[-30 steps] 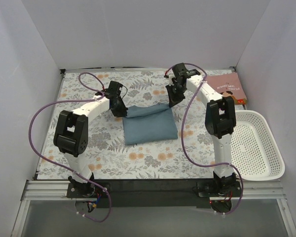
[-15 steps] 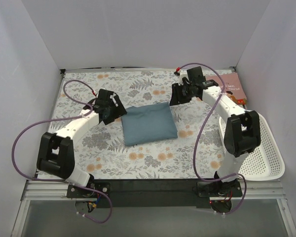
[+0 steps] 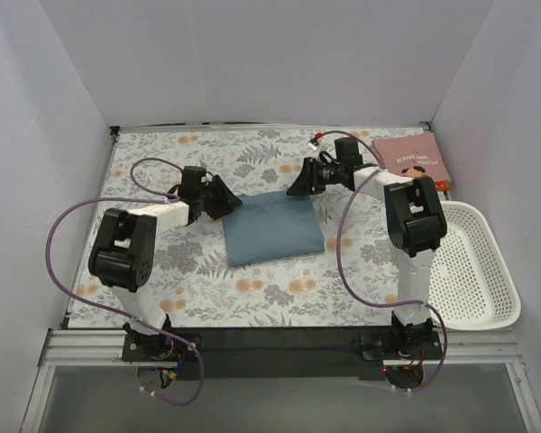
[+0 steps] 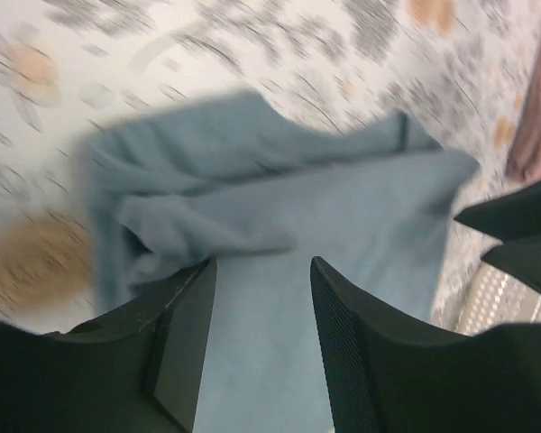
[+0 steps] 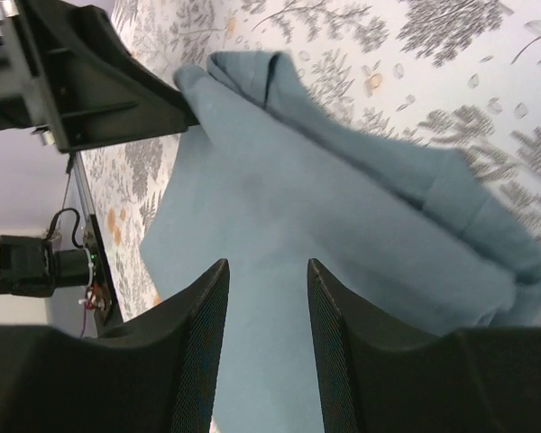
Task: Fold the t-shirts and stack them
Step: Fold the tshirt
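Note:
The teal-blue t-shirt (image 3: pixel 272 227) lies folded into a rectangle at the middle of the floral cloth; it also shows in the left wrist view (image 4: pixel 279 234) and the right wrist view (image 5: pixel 325 234). The pink t-shirt (image 3: pixel 413 162) lies folded flat at the back right, print up. My left gripper (image 3: pixel 230 200) is open and empty at the blue shirt's far left corner, its jaws (image 4: pixel 261 271) apart over the cloth. My right gripper (image 3: pixel 298 185) is open and empty at the shirt's far right corner, jaws (image 5: pixel 269 271) apart above it.
A white perforated basket (image 3: pixel 469 266) stands at the right edge of the table. Purple cables loop from both arms. White walls close in the back and sides. The floral table cloth (image 3: pixel 252 289) lies under everything.
Both grippers have let go of the blue shirt's far edge, which now lies flat. Both arms have swung and turned low, their grippers pointing inward at the shirt's far corners.

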